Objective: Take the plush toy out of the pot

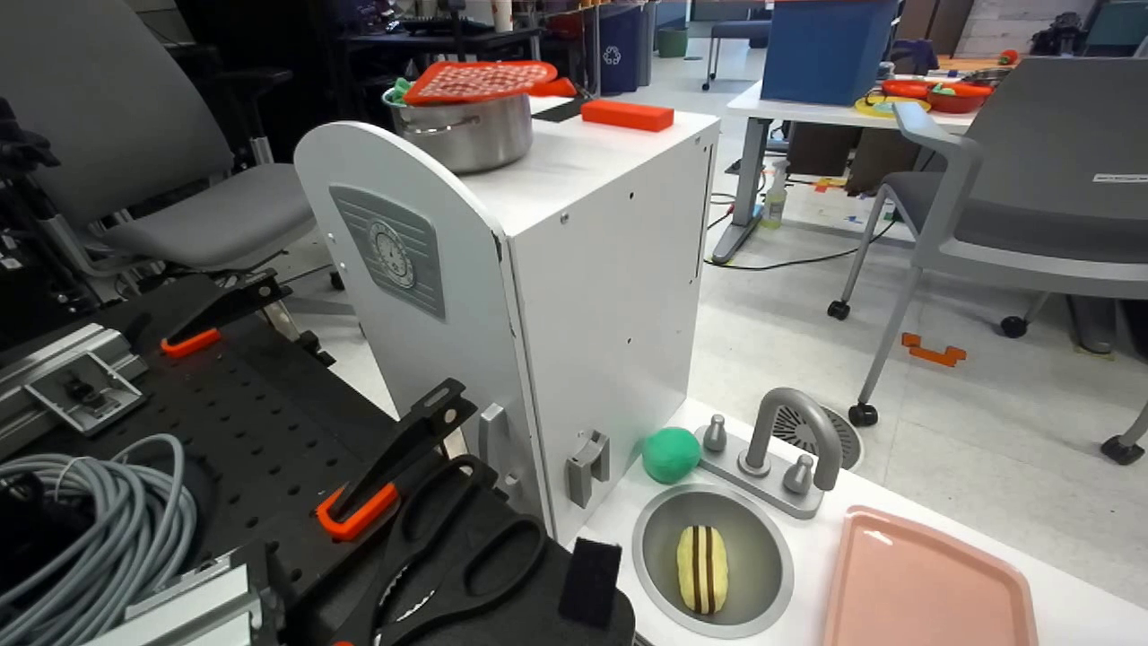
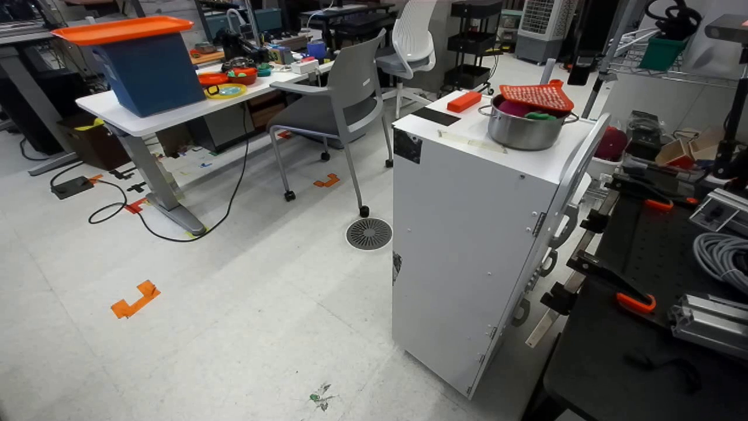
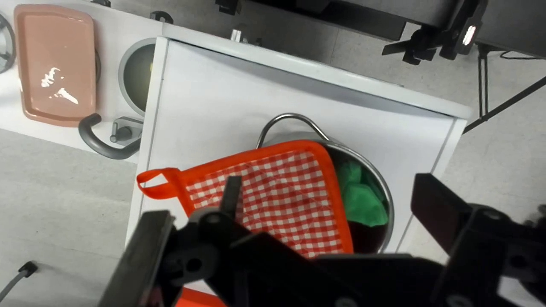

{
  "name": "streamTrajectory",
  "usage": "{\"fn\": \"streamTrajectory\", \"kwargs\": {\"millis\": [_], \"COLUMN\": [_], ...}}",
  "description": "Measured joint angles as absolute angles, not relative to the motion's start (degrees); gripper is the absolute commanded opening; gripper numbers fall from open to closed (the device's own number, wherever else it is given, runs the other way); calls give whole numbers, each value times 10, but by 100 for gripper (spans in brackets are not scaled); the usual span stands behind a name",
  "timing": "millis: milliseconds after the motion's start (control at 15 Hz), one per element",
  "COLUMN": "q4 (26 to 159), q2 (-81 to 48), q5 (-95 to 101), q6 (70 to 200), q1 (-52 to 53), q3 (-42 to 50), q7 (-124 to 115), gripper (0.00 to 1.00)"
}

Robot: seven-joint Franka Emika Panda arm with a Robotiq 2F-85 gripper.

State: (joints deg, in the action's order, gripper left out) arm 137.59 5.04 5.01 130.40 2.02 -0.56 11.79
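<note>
Spread wide and empty, the gripper [image 3: 327,184] hangs above the pot [image 2: 523,132], where the checked pot holder [image 3: 279,187] partly hiding the plush toy [image 3: 364,204] inside could get pinched too, spoiling the lift.

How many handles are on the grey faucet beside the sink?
2. In an exterior view, one handle stands by the green ball; the other handle stands across the spout, towards the pink tray. No more seem hidden.
</note>
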Motion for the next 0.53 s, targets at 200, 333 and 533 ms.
{"fn": "streamTrajectory", "kwargs": {"millis": [200, 333, 533], "q4": [1366, 1358, 1347], "q2": [35, 23, 3], "q5": [53, 57, 77], "q6": [1304, 1304, 1305], "q1": [20, 20, 20], "q3": [-6, -6, -6], "q7": [128, 134, 138], "gripper": [100, 100, 100]}}
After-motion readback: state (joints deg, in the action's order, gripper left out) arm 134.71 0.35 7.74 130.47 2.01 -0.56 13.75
